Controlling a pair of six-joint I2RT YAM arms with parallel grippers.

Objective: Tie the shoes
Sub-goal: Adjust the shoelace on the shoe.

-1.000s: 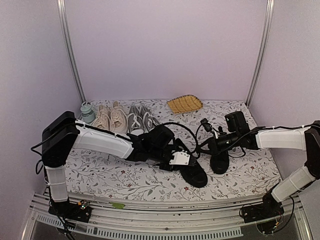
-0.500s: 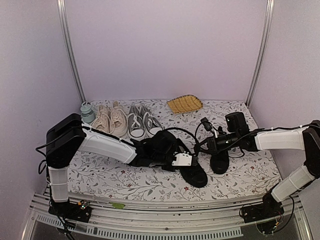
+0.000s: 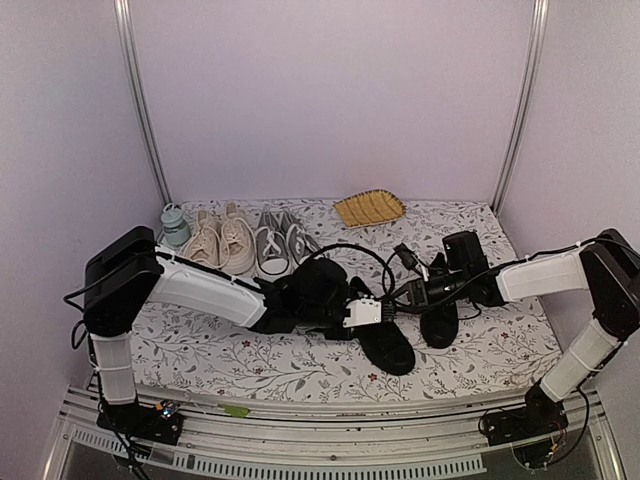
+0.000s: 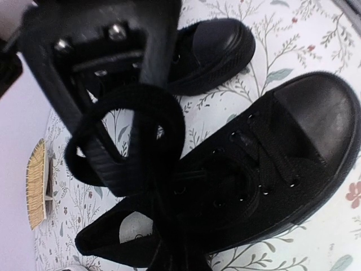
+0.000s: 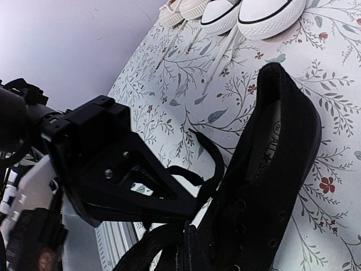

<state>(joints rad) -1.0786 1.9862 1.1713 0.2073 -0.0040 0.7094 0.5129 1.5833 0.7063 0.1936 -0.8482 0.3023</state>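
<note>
right wrist view crops the toe off the black shoe.

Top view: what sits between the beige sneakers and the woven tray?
The grey sneakers with white toe caps, then bare floral cloth before the woven tray, in the top view.

Black canvas shoes w/ matt cloth laces, smooth rubber toe caps (slight sheen)

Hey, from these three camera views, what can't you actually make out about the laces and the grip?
Left wrist view: lace loop wraps the right fingers, hiding their tips; pinch unclear.
Right wrist view: right fingers end against dark lace; black shoe cut off by the bottom edge.
Top view: black on black at the centre; knot progress unreadable.
</note>
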